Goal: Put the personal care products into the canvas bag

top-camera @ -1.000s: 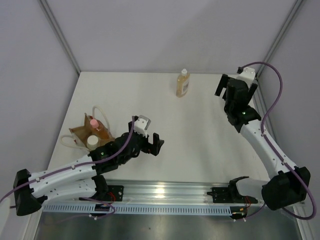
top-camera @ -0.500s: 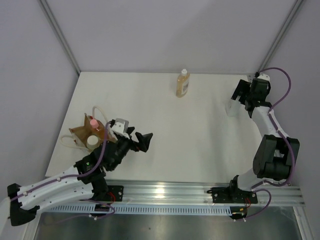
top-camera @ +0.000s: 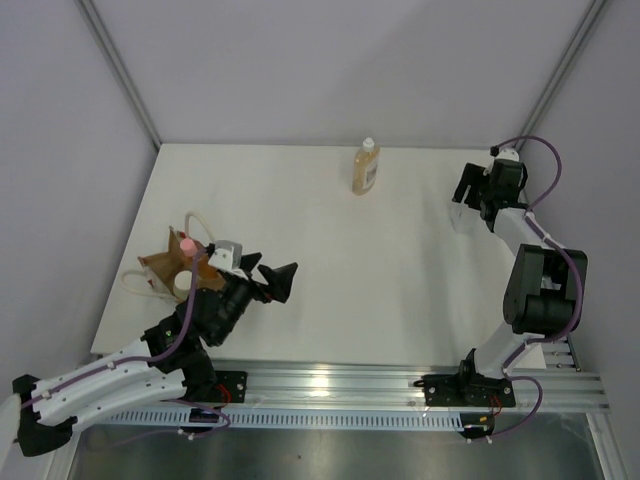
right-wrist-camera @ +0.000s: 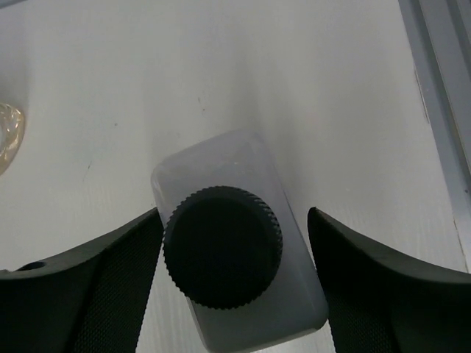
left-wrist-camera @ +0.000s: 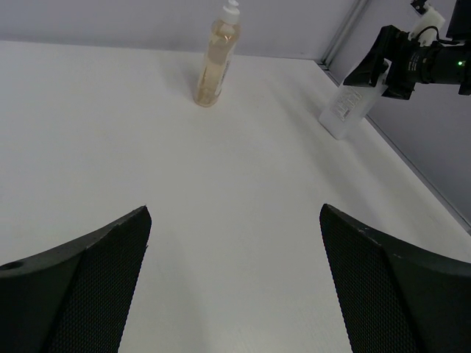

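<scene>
The tan canvas bag stands at the left. The orange bottle's pink cap and a white cap show in it. My left gripper is open and empty just right of the bag, well above the table. The amber bottle stands upright at the far middle and shows in the left wrist view. The white bottle stands at the far right. My right gripper is open and straddles its dark cap, with the jaws on either side.
The table's right edge and a metal frame rail run close to the white bottle. White walls enclose the back and sides. The arm bases sit on the rail at the near edge.
My right gripper has come down over the white bottle. My left gripper has drawn back left, toward the bag.
</scene>
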`<state>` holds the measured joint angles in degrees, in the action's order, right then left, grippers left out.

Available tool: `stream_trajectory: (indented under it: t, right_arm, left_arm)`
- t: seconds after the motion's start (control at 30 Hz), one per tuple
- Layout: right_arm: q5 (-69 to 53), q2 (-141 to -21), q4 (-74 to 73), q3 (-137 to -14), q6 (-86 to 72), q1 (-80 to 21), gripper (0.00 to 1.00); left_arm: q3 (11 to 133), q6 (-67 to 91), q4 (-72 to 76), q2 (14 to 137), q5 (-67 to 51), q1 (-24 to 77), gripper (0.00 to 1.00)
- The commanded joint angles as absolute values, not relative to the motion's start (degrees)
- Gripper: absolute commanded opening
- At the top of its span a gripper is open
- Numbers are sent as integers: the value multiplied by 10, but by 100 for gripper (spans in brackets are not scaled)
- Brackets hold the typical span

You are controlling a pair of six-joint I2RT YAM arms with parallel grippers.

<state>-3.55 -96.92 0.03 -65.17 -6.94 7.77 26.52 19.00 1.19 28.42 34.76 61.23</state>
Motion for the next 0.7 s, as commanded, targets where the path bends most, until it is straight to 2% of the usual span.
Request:
stream_trajectory:
  t: [0.0,0.13,0.17,0.23,0.3,0.47,0.57,0.67]
  right_arm:
    - [-35,-965,45,-660,-46,62,78]
    - [-9,-977,26,-670,-33,40,61]
    - [-1,-980,21,-671,-36,28,53]
    - [45,-978,5,-673,-47,9,44]
    - [71,-967,7,-660,-44,-43,36]
    - [212,-923,11,-620,-110,-168,30]
    - [249,-882,7,-587,-152,-247,28]
    - [314,-871,-9,-577,-160,-359,26]
  left_arm:
    - [264,197,33,287,363,616,99]
    - [266,196,30,294,373,616,99]
    - [265,196,28,296,376,616,99]
    - [266,197,27,295,381,615,99]
    - [265,201,27,292,381,616,99]
    - [259,209,25,285,383,615,99]
    - [260,209,17,285,407,616,99]
    - [257,212,14,274,427,615,99]
